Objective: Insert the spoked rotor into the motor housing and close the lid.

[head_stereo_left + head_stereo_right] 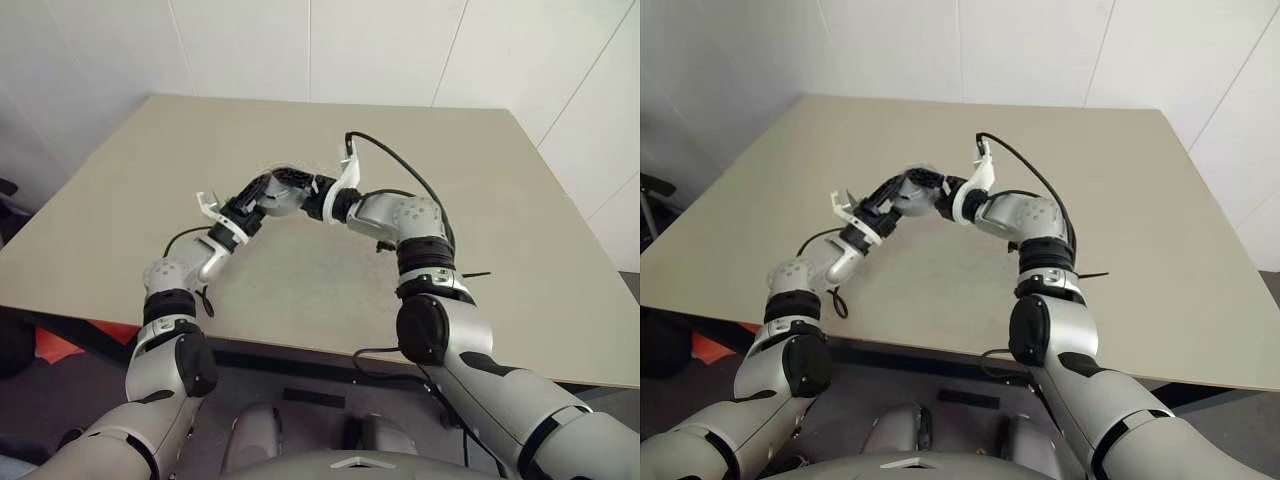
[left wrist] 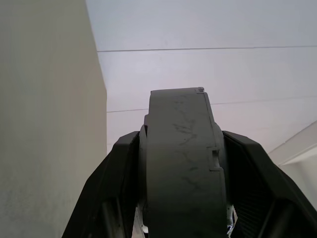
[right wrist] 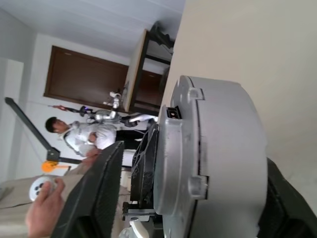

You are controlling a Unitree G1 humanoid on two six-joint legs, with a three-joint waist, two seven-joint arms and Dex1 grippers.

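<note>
When you froze it here, the count was easy: one motor housing (image 2: 181, 158), two grippers, one table (image 1: 500, 200), and that's about it for the work area. Both arms had come together above the middle of the tabletop, the left gripper (image 1: 272, 193) reaching in from the left and the right gripper (image 1: 318, 186) from the right, tips nearly meeting, with the housing up in the air between them, clear of the table.

Your left gripper was the one doing the holding. From its wrist camera you saw the housing edge-on, a short grey cylinder with scuffed sides, wedged between the two black fingers (image 2: 116, 173), which pressed on its flat faces from both sides. So: clamped on the housing.

Your right gripper looked spread wide. In its wrist view the housing sat between the fingers (image 3: 101, 183), but the nearer finger stood off from it with a gap, so no real grip there. That same view showed a seam running round the cylinder with small lugs along it, like two grey parts sitting face to face. I couldn't tell which part was the lid.

Off in the background of that view there was one person standing (image 3: 74, 134), plus one hand (image 3: 44, 208) close to the camera holding a small white round thing (image 3: 39, 186).
</note>
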